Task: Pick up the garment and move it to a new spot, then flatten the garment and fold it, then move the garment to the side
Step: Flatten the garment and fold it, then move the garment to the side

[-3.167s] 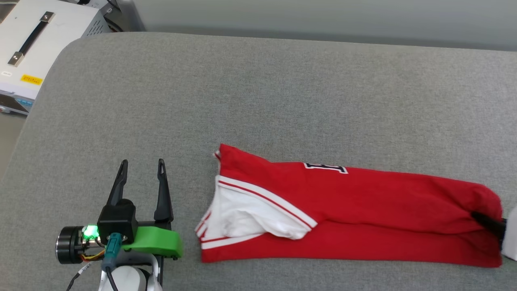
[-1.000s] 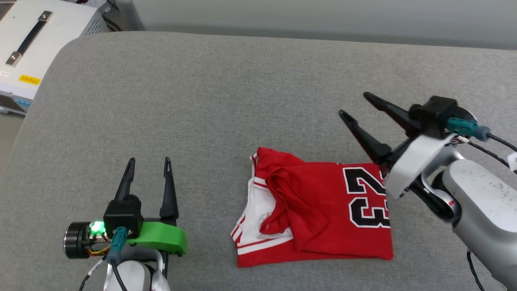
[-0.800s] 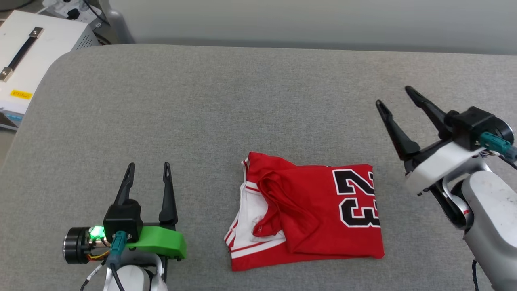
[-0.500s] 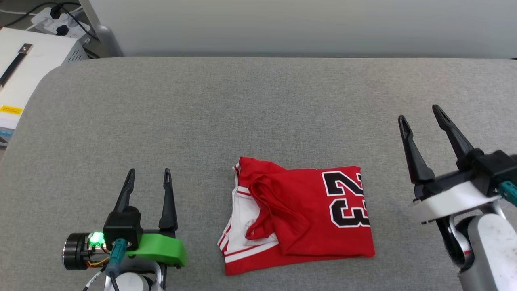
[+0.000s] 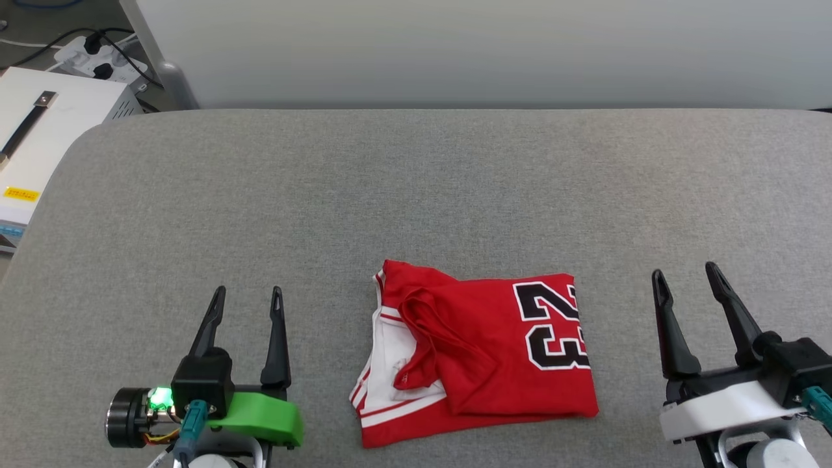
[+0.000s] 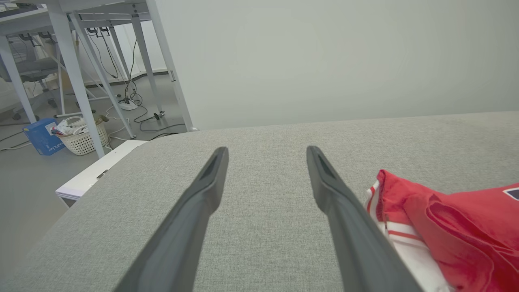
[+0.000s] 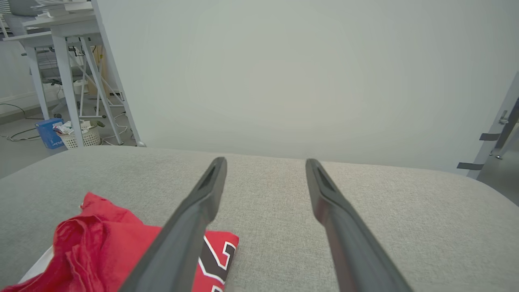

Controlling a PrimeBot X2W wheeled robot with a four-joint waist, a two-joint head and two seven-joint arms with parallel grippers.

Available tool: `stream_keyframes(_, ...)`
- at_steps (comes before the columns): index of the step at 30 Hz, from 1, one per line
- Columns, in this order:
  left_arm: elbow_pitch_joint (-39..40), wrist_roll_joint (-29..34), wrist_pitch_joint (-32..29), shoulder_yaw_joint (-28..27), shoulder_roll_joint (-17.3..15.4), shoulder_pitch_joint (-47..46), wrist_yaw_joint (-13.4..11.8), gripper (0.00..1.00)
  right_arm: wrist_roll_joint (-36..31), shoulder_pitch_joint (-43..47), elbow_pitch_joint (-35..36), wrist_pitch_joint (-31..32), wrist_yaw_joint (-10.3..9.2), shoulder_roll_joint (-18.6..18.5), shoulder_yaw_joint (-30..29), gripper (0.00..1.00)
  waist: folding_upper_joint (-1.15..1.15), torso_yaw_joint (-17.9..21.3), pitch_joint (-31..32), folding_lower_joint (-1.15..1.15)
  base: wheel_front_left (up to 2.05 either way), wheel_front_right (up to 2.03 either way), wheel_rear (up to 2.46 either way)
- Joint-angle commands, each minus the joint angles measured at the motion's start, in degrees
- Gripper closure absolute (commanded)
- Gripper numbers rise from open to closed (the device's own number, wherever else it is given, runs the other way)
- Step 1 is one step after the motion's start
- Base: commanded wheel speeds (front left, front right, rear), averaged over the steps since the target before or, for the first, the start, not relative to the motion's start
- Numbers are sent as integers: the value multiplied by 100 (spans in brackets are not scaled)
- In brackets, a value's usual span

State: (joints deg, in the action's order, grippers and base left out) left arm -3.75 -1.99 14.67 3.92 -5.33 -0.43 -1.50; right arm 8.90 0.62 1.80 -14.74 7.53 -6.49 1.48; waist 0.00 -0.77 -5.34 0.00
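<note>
Lying folded in a rough rectangle, the garment (image 5: 481, 351) sits on the grey padded surface (image 5: 416, 188) in the head view, black number up, white sleeve at its left edge, between the grippers and touching neither. The left gripper (image 5: 249, 290) at lower left is spread wide and empty; the right gripper (image 5: 685, 270) at lower right is the same. Left wrist view: left gripper (image 6: 266, 149) released over bare surface, garment (image 6: 458, 227) at lower right beside one finger. Right wrist view: right gripper (image 7: 265, 160) released, garment (image 7: 93, 243) at lower left, partly behind one finger.
</note>
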Motion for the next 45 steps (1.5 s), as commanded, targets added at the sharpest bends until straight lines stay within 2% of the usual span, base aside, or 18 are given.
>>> stream_keyframes(1, 9, -23, 33, 7, -8, 110, 19, 0, -29, 116, 58, -25, -4, 37, -41, 0, 0, -2, 12, 0, 0, 0, 0)
stream_keyframes(12, -50, -34, 33, 4, 10, 115, 5, 0, -138, 66, 34, -26, -4, -32, -49, 0, 0, -51, 21, 0, 0, 0, 0)
stream_keyframes(16, -61, -41, 33, 4, 18, 65, 6, 0, -106, -369, 97, -26, -4, -277, -88, 0, 0, -97, -25, 0, 0, 0, 0)
stream_keyframes(20, -72, -46, 33, 12, 27, 8, 15, 0, 137, -933, -124, 79, -4, -799, 160, 0, 0, -144, -84, 0, 0, 0, 0)
stream_keyframes(23, -73, -46, 33, 11, 30, -20, 25, 0, 715, -1378, -372, 918, -4, -1336, 656, 0, 0, -171, -139, 0, 0, 0, 0)
stream_keyframes(28, -74, -45, 33, -13, 33, -74, 24, 0, 2042, -1900, -477, 2797, -4, -2191, 1634, 0, 0, -197, -241, 0, 0, 0, 0)
stream_keyframes(32, -68, -44, 33, -7, 47, -150, 26, 0, 2961, -2068, -483, 3929, -4, -2575, 2150, 0, 0, -235, -353, 0, 0, 0, 0)
stream_keyframes(34, -71, -42, 33, 11, 59, -211, 30, 0, 3392, -2073, -510, 4428, -4, -2676, 2386, 0, 0, -268, -417, 0, 0, 0, 0)
stream_keyframes(37, -76, -47, 33, 53, 82, -318, 43, 0, 3913, -2072, -594, 4849, -4, -2675, 2496, 0, 0, -345, -536, 0, 0, 0, 0)
stream_keyframes(41, -87, -62, 33, 93, 111, -445, 55, 0, 4178, -2103, -766, 5107, -4, -2598, 2707, 0, 0, -450, -676, 0, 0, 0, 0)
stream_keyframes(45, -144, -85, 33, 106, 142, -546, 55, 0, 4293, -2163, -1261, 5078, -4, -2307, 3023, 0, 0, -578, -787, 0, 0, 0, 0)
